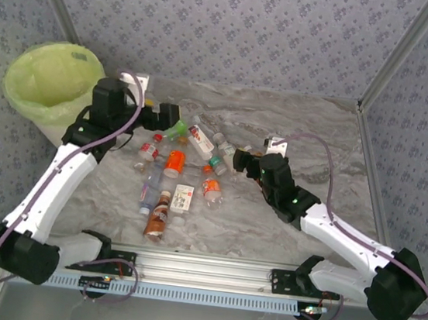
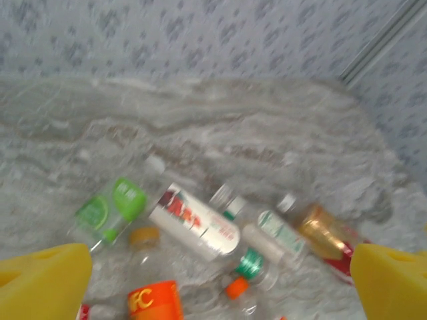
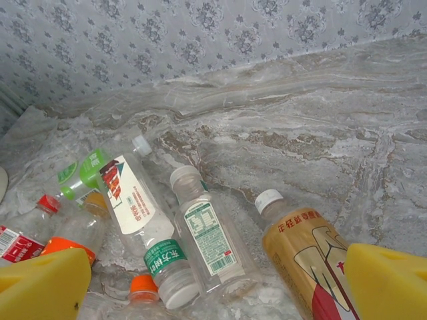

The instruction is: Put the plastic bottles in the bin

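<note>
Both claws hang spread wide and empty over the heap, and the crowding is the hazard. Between the yellow fingers (image 3: 43, 283) of the right gripper (image 3: 217, 283), a clear bottle with a white-and-green label (image 3: 210, 240) lies against a bottle with a green band (image 3: 163, 255) on its left, and an amber tea bottle (image 3: 300, 250) lies just inside the right finger. Closing here could, I judge, catch two at once, or pinch a round, slick body off-centre so that it squirts free and rolls. The left gripper (image 2: 220, 280) faces the same trouble: an orange-labelled bottle (image 2: 155, 300) sits low between its fingers, and just ahead a white-labelled bottle (image 2: 193, 223) and a green-labelled bottle (image 2: 110, 210) lie close together. A finger coming down could land on a bottle rather than beside it and shove the pile. In the top view the claws point toward each other across the plastic bottles (image 1: 177, 171), so reaching in together risks a clash. The bin (image 1: 52, 81) stands well apart, behind and left of the left claw, by the corner of the table (image 1: 303, 132); a weak grip may drop its load on that swing. The left arm reaches far forward with its wrist turned right. The right arm lies low, elbow folded, wrist aimed left.
</note>
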You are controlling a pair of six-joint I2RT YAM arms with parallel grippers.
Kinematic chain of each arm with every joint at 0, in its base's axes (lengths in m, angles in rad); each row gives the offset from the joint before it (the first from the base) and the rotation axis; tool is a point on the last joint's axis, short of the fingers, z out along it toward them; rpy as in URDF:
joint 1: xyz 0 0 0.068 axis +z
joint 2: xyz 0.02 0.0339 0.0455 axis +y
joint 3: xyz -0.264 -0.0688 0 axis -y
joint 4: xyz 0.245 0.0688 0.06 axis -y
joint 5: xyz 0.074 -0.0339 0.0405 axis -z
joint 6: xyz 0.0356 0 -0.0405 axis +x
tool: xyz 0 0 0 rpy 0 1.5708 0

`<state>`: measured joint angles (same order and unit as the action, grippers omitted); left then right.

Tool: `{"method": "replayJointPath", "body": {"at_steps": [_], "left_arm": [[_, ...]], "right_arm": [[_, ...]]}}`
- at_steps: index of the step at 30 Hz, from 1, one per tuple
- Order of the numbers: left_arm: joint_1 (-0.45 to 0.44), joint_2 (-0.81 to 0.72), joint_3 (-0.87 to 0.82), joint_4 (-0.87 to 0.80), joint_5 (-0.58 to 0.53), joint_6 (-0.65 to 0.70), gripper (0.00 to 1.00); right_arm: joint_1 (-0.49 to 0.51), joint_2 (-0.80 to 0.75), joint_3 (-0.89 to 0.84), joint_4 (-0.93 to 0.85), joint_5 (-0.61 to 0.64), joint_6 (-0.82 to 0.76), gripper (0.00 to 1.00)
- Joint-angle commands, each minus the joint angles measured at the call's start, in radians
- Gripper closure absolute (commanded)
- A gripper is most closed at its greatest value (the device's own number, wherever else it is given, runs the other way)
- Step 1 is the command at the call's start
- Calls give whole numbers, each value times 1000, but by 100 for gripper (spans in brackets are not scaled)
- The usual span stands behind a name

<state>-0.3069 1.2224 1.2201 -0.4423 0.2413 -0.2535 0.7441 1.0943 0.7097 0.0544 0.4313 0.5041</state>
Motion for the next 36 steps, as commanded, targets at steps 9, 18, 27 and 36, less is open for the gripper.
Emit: {"method": "replayJointPath", "body": {"at_steps": [9, 18, 27, 36], "left_arm": [[-1, 321, 143, -379, -238, 48, 1], [28, 507, 188, -461, -319, 42, 8], [71, 612, 190, -438, -304, 56, 19], [90, 670, 165, -380, -297, 56, 28]], "right_arm": [[-6, -58, -3, -22, 44, 5, 0], [-4, -79, -17, -37, 46, 20, 0], [-3, -99, -34, -14, 23, -2, 0], [-4, -102, -30, -27, 21, -8, 0]]}}
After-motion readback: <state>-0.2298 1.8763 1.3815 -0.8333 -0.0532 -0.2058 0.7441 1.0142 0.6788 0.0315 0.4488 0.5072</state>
